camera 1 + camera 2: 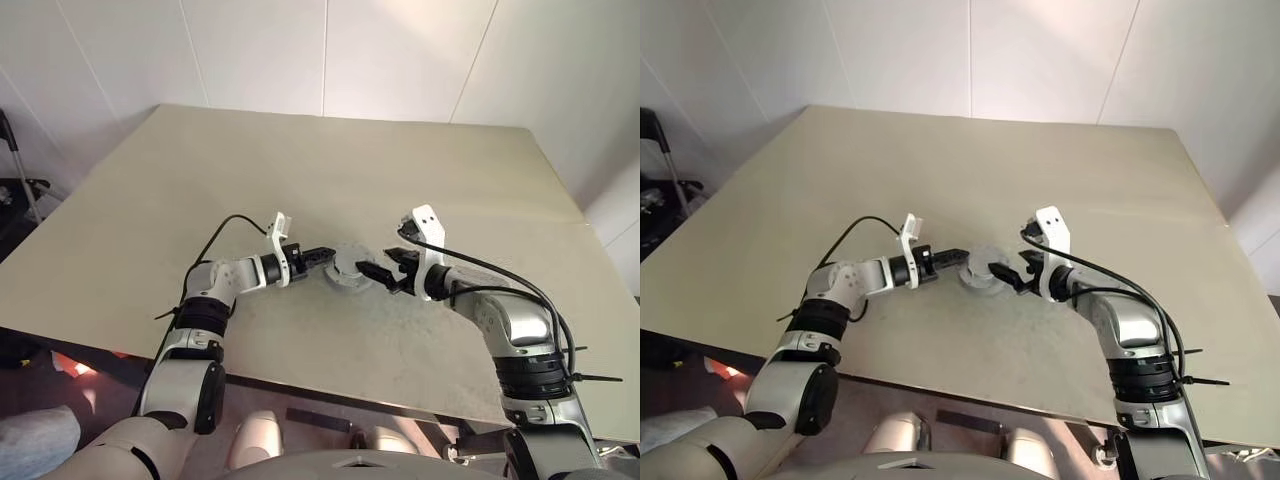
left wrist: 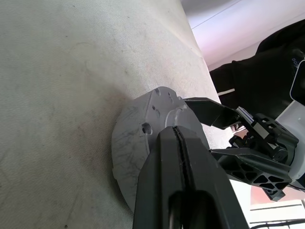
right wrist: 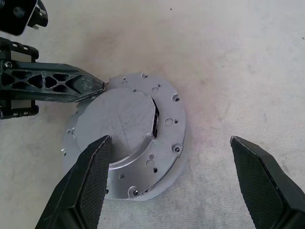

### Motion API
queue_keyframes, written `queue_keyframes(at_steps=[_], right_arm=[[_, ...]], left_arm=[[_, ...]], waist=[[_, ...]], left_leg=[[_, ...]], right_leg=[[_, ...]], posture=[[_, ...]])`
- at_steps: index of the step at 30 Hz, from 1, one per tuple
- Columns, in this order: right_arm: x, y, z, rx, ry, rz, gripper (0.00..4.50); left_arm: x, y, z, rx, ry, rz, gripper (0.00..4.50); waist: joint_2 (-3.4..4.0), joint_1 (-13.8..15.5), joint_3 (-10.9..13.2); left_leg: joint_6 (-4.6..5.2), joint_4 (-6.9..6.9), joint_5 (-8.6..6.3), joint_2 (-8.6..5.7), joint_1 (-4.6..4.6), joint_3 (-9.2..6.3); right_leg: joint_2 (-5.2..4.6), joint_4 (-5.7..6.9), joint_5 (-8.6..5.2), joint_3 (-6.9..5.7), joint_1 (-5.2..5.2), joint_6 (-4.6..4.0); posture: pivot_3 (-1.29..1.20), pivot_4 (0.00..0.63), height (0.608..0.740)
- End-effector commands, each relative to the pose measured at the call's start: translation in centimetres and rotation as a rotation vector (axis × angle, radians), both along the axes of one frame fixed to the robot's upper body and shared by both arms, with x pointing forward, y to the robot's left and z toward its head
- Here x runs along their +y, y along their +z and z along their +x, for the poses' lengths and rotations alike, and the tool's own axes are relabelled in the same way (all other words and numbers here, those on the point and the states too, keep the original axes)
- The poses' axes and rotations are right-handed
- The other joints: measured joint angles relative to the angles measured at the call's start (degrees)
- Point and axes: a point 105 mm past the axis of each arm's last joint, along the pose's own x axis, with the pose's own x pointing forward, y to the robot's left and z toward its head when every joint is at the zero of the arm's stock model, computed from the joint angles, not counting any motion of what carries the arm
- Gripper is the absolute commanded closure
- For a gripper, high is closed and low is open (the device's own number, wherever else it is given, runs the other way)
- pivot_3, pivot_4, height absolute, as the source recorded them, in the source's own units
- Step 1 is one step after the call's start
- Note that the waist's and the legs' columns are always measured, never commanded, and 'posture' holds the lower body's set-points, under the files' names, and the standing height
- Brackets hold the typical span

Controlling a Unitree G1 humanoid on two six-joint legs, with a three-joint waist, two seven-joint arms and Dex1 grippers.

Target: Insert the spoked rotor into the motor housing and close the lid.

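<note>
Here the motor housing lies between the closed left hand touching its rim and the wide right hand

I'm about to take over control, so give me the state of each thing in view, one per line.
Motor housing: flat on the table, lid on it.
Lid: on the housing, slightly askew, a dark gap at one edge.
Left pincer: shut, tips at the housing's rim.
Right pincer: open, over the housing, holding nothing.
</note>
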Motion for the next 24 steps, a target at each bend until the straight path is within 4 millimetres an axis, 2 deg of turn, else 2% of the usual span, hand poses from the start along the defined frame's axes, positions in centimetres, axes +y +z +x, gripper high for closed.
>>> queue_keyframes(at_steps=[1, 7, 11, 19, 24], right_arm=[[-0.5, 1.2, -0.5, 0.042, -0.023, 0.088, 0.04], [-1.7, 2.0, -1.1, 0.227, -0.108, 0.29, 0.04], [-2.1, 1.0, -1.2, 0.341, -0.171, 0.342, 0.04], [0.6, 0.1, -1.8, 0.457, -0.163, 0.436, 0.04], [2.7, 0.3, -1.2, 0.479, -0.135, 0.506, 0.04]], left_arm=[[0.1, -1.2, -0.6, 0.038, -0.008, 0.038, 4.5], [0.3, -1.5, -0.6, 0.039, 0.0, 0.044, 4.5], [0.3, -1.4, -0.5, 0.034, 0.005, 0.044, 4.5], [0.8, -1.5, -0.2, 0.028, 0.031, 0.054, 4.5], [1.0, -1.5, 0.0, 0.024, 0.038, 0.063, 4.5]], waist=[[0.01, 0.0, 0.0], [0.08, 0.0, 0.0], [0.09, 0.0, 0.0], [0.14, 0.0, 0.0], [0.15, -0.2, 0.0]], left_leg=[[0.1, 0.02, 0.06, 0.0, -0.04, 0.0], [0.13, 0.1, 0.06, 0.01, -0.07, 0.0], [0.08, 0.12, 0.09, 0.02, -0.04, 0.0], [-0.18, 0.12, 0.04, 0.03, 0.01, 0.0], [-0.32, 0.09, 0.1, 0.03, 0.17, 0.0]], right_leg=[[0.0, 0.01, 0.0, 0.0, -0.02, 0.0], [0.0, 0.06, 0.0, 0.0, -0.05, -0.01], [0.0, 0.15, 0.0, 0.0, -0.05, -0.03], [0.0, 0.26, -0.01, 0.0, -0.06, -0.03], [0.01, 0.35, -0.02, 0.02, -0.02, -0.04]], posture=[[0.0, 0.0, 0.74], [0.0, 0.0, 0.74], [0.0, 0.0, 0.74], [0.0, 0.0, 0.74], [0.0, 0.0, 0.74]])
